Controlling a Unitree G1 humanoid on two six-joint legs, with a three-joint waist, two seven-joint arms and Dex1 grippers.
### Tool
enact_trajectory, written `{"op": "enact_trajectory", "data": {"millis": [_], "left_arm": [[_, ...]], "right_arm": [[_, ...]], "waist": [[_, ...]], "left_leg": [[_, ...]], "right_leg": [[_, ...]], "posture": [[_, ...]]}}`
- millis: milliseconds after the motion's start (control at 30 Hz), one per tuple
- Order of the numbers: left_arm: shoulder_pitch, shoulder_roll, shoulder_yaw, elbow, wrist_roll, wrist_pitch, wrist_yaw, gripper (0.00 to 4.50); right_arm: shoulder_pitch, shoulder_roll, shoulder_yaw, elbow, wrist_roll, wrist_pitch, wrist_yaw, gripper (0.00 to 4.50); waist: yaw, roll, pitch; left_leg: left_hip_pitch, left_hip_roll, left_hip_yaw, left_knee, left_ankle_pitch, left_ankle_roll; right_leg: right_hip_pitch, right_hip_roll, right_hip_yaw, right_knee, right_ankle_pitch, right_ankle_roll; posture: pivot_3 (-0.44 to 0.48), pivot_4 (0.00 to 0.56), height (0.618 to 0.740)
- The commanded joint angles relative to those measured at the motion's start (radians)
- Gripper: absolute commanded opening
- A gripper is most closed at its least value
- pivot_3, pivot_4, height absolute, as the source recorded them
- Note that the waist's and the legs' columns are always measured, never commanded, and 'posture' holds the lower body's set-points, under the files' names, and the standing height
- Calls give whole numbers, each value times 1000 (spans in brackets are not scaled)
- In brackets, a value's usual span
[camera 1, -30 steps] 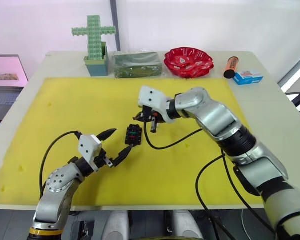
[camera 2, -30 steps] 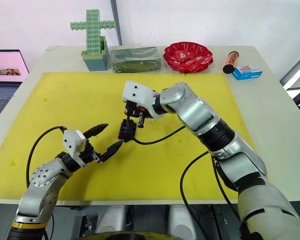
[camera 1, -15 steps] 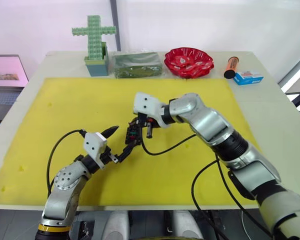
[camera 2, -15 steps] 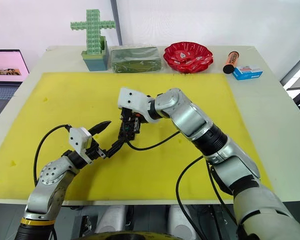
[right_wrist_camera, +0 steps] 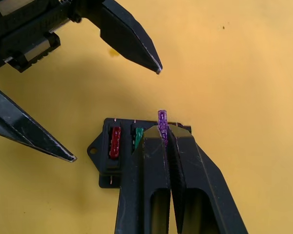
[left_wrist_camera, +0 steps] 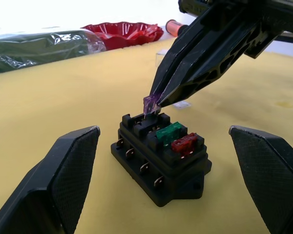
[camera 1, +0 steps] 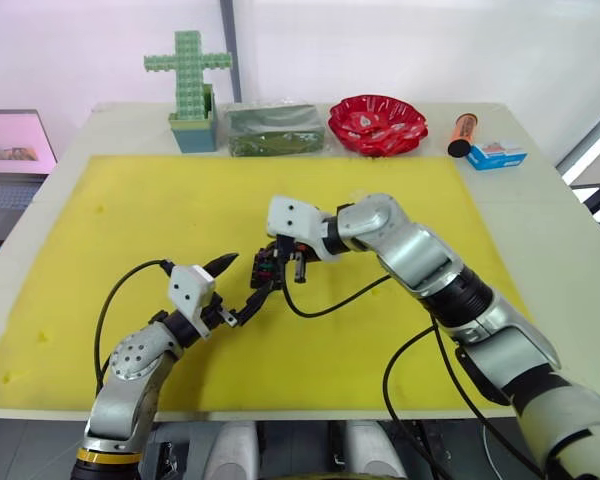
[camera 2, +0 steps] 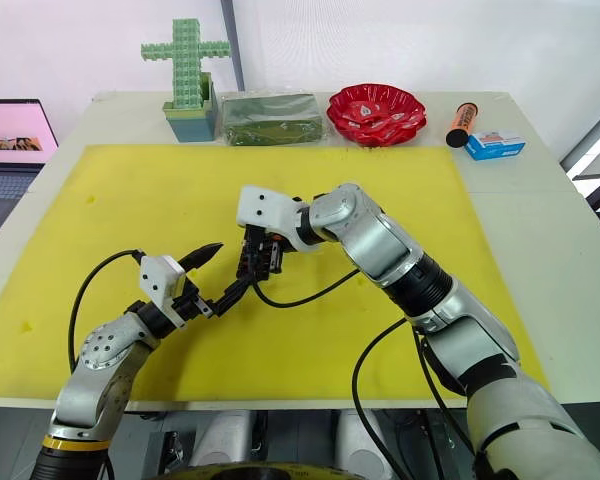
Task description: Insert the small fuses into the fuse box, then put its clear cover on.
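pinching the purple fuse [left_wrist_camera: 150,104] in closed fingers, the right gripper [right_wrist_camera: 162,138] poises it over an empty slot beside the green fuse [left_wrist_camera: 169,133] in the fuse box [left_wrist_camera: 158,157], which the left gripper [camera 1: 242,288] brackets with fingers wide open, apparently ready to steady it.

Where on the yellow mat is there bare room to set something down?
The mat is bare between the fuse box and the back row of green cross, wrapped green block and red bowl. Its far left side is bare too. The middle is crowded: the left gripper is open beside the box, and the right gripper holds a purple fuse over it.
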Motion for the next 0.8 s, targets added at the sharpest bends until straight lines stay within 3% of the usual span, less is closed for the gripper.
{"op": "enact_trajectory", "data": {"millis": [33,800], "left_arm": [[-6,2,-1,-37,1,-6,8,4500],[-4,6,-2,-50,-1,4,25,4500]], "right_arm": [[-5,11,-23,-4,-9,-21,3,23],[18,32,-27,40,-39,-48,-3,23]], "waist": [[0,0,0],[0,0,0]], "left_leg": [[0,0,0,0,0,0],[0,0,0,0,0,0]], "right_leg": [[0,0,0,0,0,0],[0,0,0,0,0,0]], "posture": [[0,150,740],[0,150,740]]}}
